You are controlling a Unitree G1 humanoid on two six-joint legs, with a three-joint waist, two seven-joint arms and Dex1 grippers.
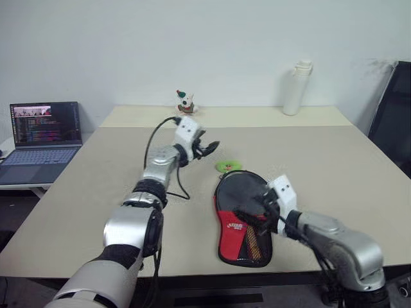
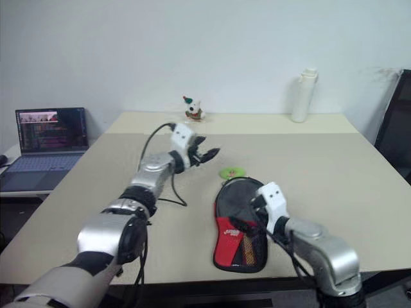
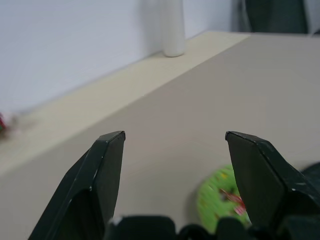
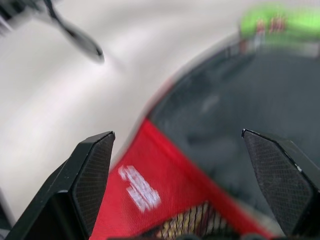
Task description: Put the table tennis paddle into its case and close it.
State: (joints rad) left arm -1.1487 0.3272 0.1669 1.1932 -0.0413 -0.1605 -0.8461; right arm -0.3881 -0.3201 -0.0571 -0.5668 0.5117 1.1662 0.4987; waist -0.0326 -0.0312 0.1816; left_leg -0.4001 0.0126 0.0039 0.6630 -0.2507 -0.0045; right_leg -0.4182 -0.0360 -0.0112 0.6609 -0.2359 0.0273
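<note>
right gripper (image 1: 252, 217) nearest, jaws wide, empty, hovering over the case (image 1: 243, 218) flat at the table (image 1: 334, 167) front edge; paddle seems inside. left gripper (image 1: 207, 149) jaws apart, empty. check the opening is fully shut

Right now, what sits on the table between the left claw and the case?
A small green disc lies on the table just beyond the case, below the open left claw. The head views show it.

case (image 1: 243, 221) fabric w/ mesh, table (image 1: 334, 167) matt
</note>
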